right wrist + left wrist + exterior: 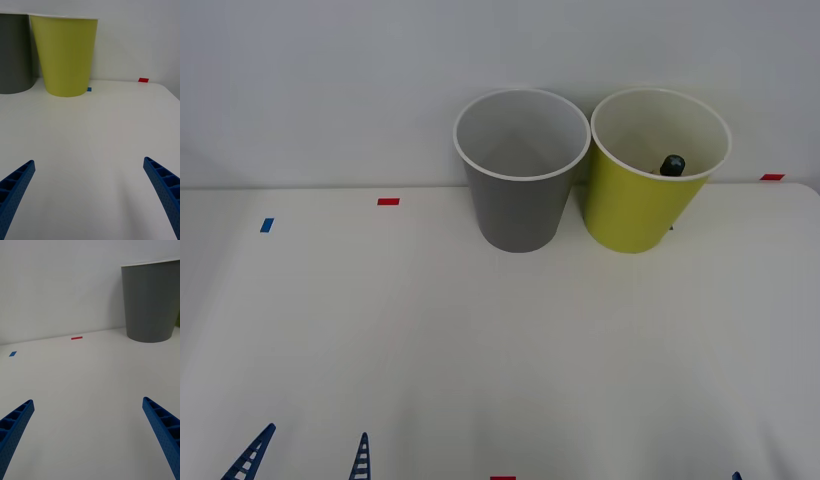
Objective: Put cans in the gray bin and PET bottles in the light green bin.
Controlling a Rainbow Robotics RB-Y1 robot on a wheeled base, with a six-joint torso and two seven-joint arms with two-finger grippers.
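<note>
The gray bin point(515, 215) and the light green bin point(635, 210) stand side by side at the back of the white table, against the wall. Inside the light green bin, the black cap of a PET bottle point(672, 164) peeks above the near rim; the bottle's body is hidden. Cans are out of view, and the gray bin's bottom is hidden. My left gripper point(305, 462) is low at the table's front left, open and holding nothing, facing the gray bin point(152, 303). My right gripper point(90, 195) is open too, well short of the light green bin point(65, 56).
Red tape marks point(388, 201) point(772, 177) and a blue one point(266, 225) lie on the table near the back edge. The wall rises right behind the bins. The table's right corner point(165, 88) is close to the green bin.
</note>
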